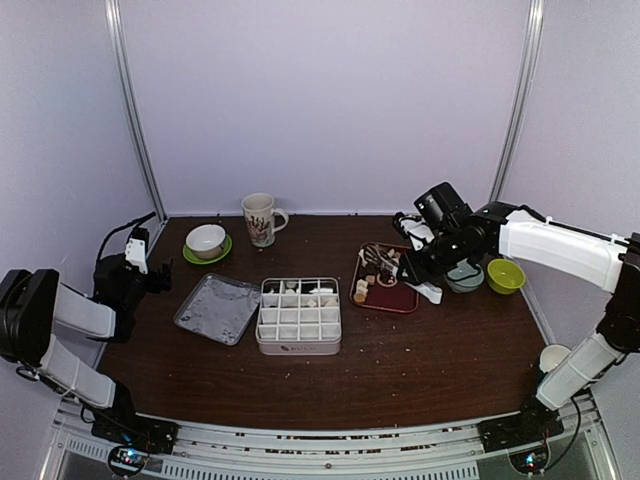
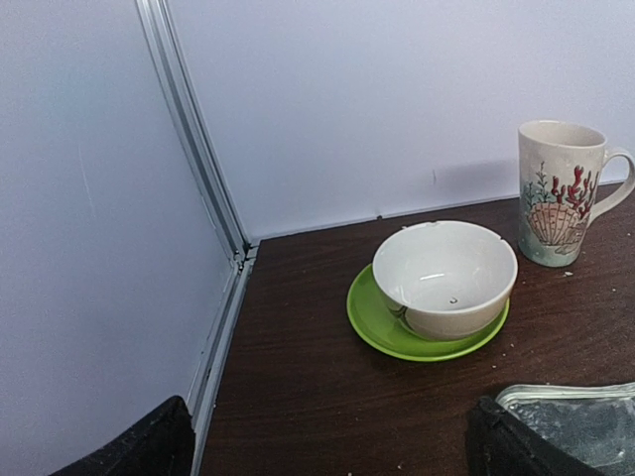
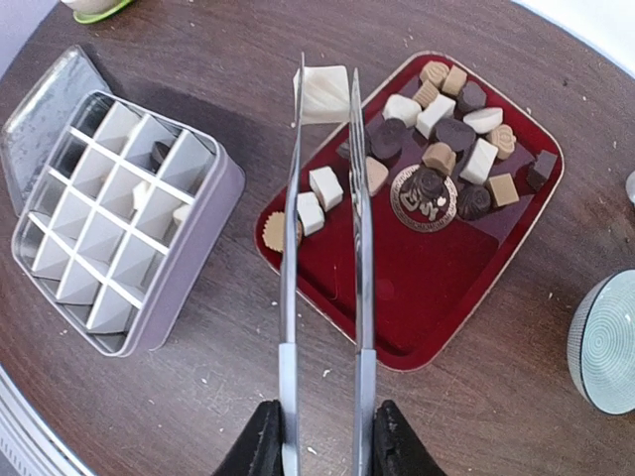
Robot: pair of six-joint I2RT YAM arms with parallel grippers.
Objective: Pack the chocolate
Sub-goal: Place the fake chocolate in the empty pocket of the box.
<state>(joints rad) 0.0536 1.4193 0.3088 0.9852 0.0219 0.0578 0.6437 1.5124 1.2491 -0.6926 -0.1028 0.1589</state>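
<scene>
Your right fingers (image 3: 260,444) clamp narrowly on the tongs (image 3: 290,258), whose blades run straight ahead and pinch one white chocolate piece (image 3: 324,92) at the tips. It is near-square, tilted, without a clear long axis. It sits by a corner of the red tray (image 3: 417,307), where the other chocolate (image 3: 437,114) lies loose. The divided tin (image 3: 189,288) stands near, apart from it. Your left fingers (image 2: 139,446) gape wide, holding nothing, facing a bowl (image 2: 444,278) and mug (image 2: 556,193). Dark tabletop (image 1: 420,360), crumb-strewn; plain pale walls (image 1: 330,100).
</scene>
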